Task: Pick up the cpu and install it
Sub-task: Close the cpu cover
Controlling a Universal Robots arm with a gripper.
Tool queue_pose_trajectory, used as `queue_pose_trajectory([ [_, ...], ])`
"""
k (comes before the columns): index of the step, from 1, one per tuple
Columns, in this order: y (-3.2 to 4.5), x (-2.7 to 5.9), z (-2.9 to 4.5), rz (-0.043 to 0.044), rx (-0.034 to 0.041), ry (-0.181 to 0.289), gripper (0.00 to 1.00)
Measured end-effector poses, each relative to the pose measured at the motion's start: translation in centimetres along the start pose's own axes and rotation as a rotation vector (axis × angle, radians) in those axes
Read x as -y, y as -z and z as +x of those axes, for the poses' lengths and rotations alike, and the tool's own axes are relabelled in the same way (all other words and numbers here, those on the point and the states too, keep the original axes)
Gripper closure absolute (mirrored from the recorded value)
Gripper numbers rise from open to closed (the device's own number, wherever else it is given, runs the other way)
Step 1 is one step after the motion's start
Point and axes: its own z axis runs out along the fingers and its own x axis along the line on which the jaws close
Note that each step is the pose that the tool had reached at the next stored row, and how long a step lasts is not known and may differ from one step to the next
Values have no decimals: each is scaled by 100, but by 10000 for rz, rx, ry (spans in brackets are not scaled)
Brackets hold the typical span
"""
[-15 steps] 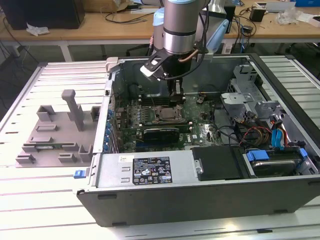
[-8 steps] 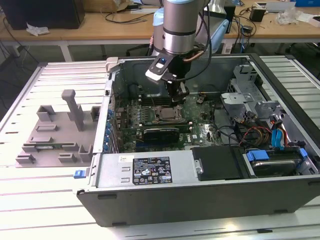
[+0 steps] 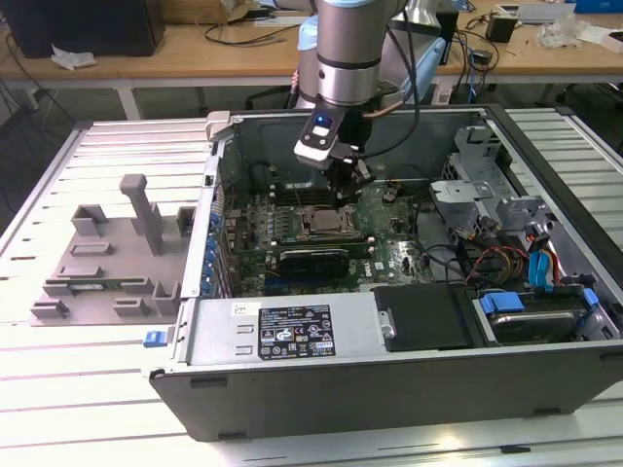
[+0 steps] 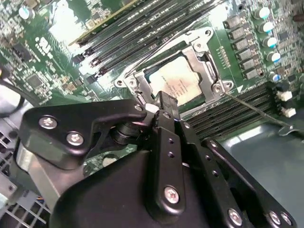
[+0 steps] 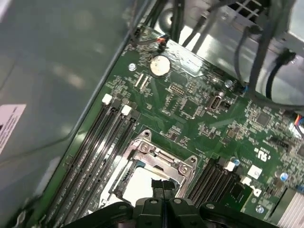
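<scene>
The cpu (image 3: 326, 226) (image 4: 178, 80) (image 5: 137, 186), a small square chip with a pale silver top, lies flat inside the metal socket frame (image 4: 205, 53) (image 5: 164, 157) on the green motherboard. My gripper (image 3: 347, 191) (image 4: 163, 100) (image 5: 162, 186) hangs just above the socket, at one edge of the chip. Its two black fingers are pressed together with nothing between them. The fingertips cover part of the chip in both wrist views.
The open computer case wall (image 3: 219, 185) stands around the board. Memory slots (image 4: 142, 28) (image 5: 102, 142) flank the socket. Cables and a drive cage (image 3: 487, 195) crowd the exterior view's right. A grey tray (image 3: 107, 263) lies outside the case at the exterior view's left.
</scene>
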Motion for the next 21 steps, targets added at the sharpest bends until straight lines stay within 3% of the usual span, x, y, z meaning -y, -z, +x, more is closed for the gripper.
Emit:
queue_pose_trajectory([
  [6,0,0,0,-67,57,1670,89],
  [10,0,0,0,-98,83,2423,89],
  [14,0,0,0,-150,127,3725,89],
  [21,0,0,0,-208,176,5158,89],
])
